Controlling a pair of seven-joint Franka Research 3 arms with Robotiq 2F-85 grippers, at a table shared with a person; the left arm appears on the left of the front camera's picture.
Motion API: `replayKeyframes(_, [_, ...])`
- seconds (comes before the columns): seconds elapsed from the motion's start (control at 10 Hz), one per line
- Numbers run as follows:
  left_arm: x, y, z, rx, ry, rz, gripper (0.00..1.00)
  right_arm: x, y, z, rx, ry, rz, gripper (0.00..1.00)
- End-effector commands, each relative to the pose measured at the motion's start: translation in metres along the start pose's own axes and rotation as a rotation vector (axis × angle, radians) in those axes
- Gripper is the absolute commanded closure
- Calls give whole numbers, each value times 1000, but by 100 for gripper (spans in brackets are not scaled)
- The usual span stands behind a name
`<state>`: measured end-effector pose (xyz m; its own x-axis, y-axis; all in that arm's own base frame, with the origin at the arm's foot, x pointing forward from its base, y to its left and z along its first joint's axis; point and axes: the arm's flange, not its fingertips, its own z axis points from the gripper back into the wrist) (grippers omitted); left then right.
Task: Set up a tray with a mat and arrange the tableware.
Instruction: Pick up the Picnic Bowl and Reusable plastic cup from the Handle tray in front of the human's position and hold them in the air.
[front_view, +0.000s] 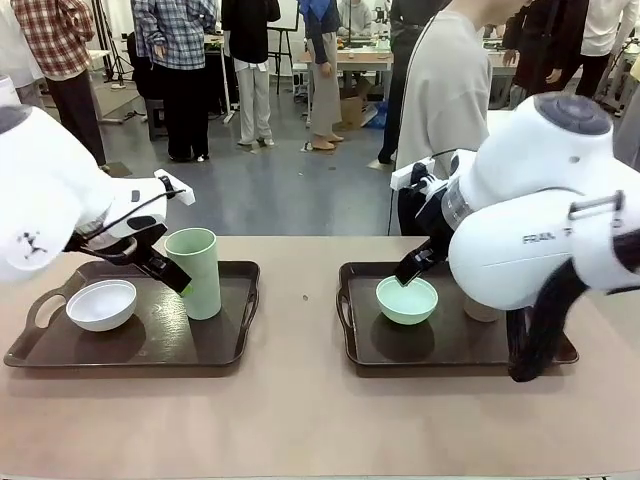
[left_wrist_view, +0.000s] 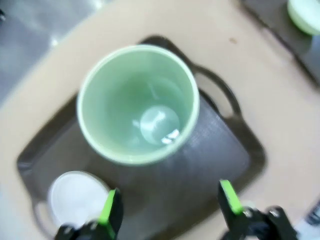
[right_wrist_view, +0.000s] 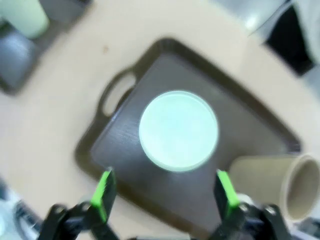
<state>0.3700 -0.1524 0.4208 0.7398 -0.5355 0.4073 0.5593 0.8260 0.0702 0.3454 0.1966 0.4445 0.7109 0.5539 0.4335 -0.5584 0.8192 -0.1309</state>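
On the left dark tray (front_view: 230, 345) stand a white bowl (front_view: 101, 304) and a tall pale green cup (front_view: 195, 272). My left gripper (front_view: 165, 270) hangs open just left of that cup. From the left wrist, I look down into the cup (left_wrist_view: 137, 102), with the white bowl (left_wrist_view: 75, 197) beside one finger, over a smooth dark tray. The right tray (front_view: 360, 345) holds a mint green bowl (front_view: 407, 299) and a taupe cup (front_view: 480, 310), half hidden by my right arm. My right gripper (right_wrist_view: 165, 192) is open above the mint bowl (right_wrist_view: 178, 130), with the taupe cup (right_wrist_view: 280, 185) to one side.
A person in a beige top (front_view: 440, 90) stands at the far side of the table, behind the right tray. Bare tan tabletop (front_view: 300, 420) lies between the two trays and along the near edge. Other people stand farther back in the room.
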Motion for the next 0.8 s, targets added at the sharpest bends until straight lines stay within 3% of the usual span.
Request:
replayKeyframes(0.0, [-83,-25,39,-77,93,97,0,-71,20,37,-46,196,-86,0])
replayKeyframes(0.2, [-115,-47,51,-170,194,143,0,-128,29,39,-43,340,-210,0])
replayKeyframes(0.4, [-128,-58,56,-103,205,182,0,-162,27,30,-62,457,-268,0])
replayKeyframes(0.5, [-38,-26,65,-156,210,104,0,-61,19,56,-72,372,-195,0])
replayKeyframes(0.7, [-38,-26,65,-156,210,104,0,-61,19,56,-72,372,-195,0])
